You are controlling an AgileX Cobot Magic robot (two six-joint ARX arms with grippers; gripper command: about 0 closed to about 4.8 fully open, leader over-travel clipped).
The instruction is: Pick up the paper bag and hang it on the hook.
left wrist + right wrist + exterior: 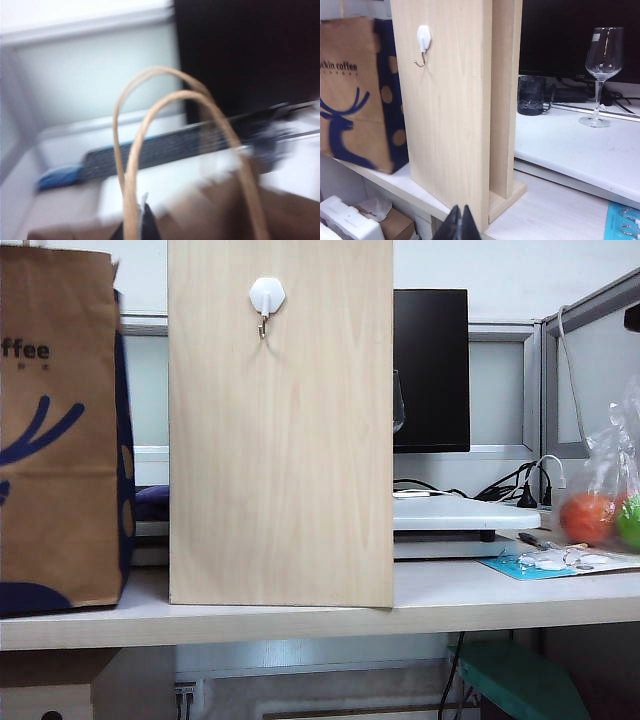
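Flanking wooden board (280, 440) (hook (266, 296) bare), paper bag (58, 430), fruit bag (605, 485)

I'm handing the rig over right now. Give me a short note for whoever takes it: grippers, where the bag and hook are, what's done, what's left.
Left gripper: shut at the base of the paper bag's twisted handles; whether the pinch is firm I cannot tell.
Right gripper: shut, empty, low in front of the wooden board.
Paper bag: standing on the desk, left of the board.
Hook: high on the board, bare.
Done: left gripper closed at the handles.
Left: lift the bag, carry it right, loop a handle over the hook.
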